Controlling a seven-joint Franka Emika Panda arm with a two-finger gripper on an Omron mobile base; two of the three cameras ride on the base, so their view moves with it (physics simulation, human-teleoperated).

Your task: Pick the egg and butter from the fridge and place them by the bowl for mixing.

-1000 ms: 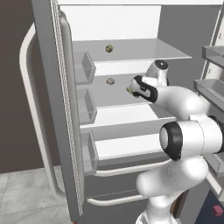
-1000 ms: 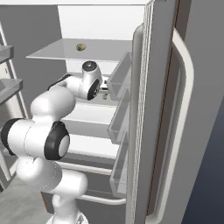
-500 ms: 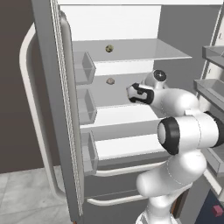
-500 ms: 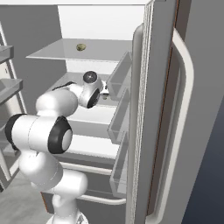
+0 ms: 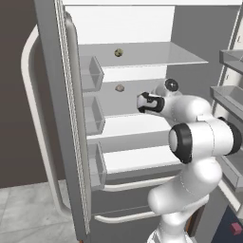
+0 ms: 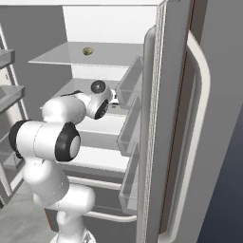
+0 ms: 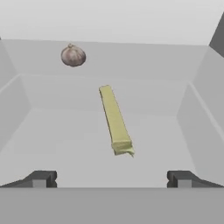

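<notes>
The tool (image 7: 112, 178) is inside the fridge (image 5: 57, 118), with its fingers wide apart and holding nothing. The butter (image 7: 115, 120) lies flat on the white shelf (image 7: 65, 135) just ahead, a round speckled lump (image 7: 73, 55) behind it.

no readable text, no labels, no brands, no numbers

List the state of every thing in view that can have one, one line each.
fridge: both doors open, lower drawers shut.
butter: lying flat on the shelf, untouched, apart from the round lump.
round speckled lump: resting at the back of that shelf.
second lump: sitting on the shelf above.
tool: open, empty, facing the butter, short of it.
</notes>
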